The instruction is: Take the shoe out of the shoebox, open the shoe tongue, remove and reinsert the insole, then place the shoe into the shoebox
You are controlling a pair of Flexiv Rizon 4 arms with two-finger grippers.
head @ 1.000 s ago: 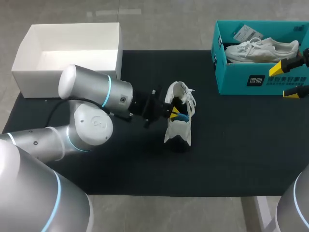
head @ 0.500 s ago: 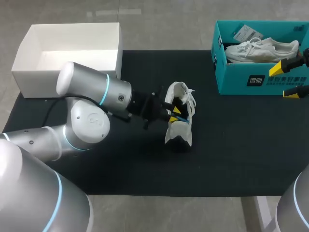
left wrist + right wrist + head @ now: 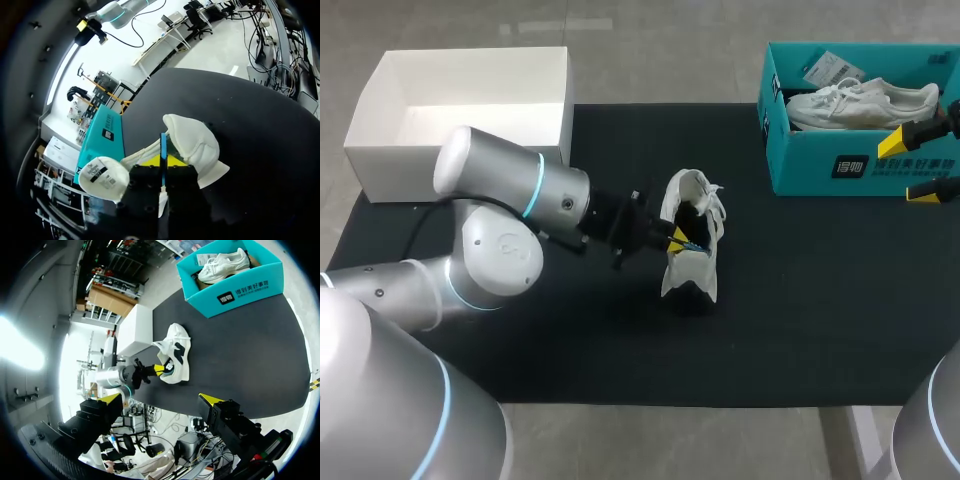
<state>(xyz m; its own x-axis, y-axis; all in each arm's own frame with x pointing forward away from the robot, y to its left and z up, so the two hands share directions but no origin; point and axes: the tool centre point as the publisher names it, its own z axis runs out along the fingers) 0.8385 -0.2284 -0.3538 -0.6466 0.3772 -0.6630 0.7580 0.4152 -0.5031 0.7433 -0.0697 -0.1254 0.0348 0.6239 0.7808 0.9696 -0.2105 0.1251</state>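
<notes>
A white shoe [image 3: 691, 245] stands on the black mat, its opening turned towards my left arm. My left gripper [image 3: 677, 237] sits at that opening, shut on the edge of a thin blue insole [image 3: 696, 243] that sticks out of the shoe. In the left wrist view the insole [image 3: 163, 150] shows edge-on between the yellow tips of my left gripper [image 3: 163, 161], with the shoe [image 3: 195, 145] around it. My right gripper [image 3: 920, 160] hangs open at the table's right edge beside the teal shoebox [image 3: 850, 165], holding nothing. The right wrist view has the shoe [image 3: 176, 357] far ahead.
A second white shoe [image 3: 865, 103] lies in the teal shoebox at the back right. An open white box [image 3: 460, 65] stands at the back left. The black mat [image 3: 820, 300] covers the table.
My left arm has drawn back slightly to the left, with its fingers still at the shoe's opening. The shoe and my right arm have not moved.
</notes>
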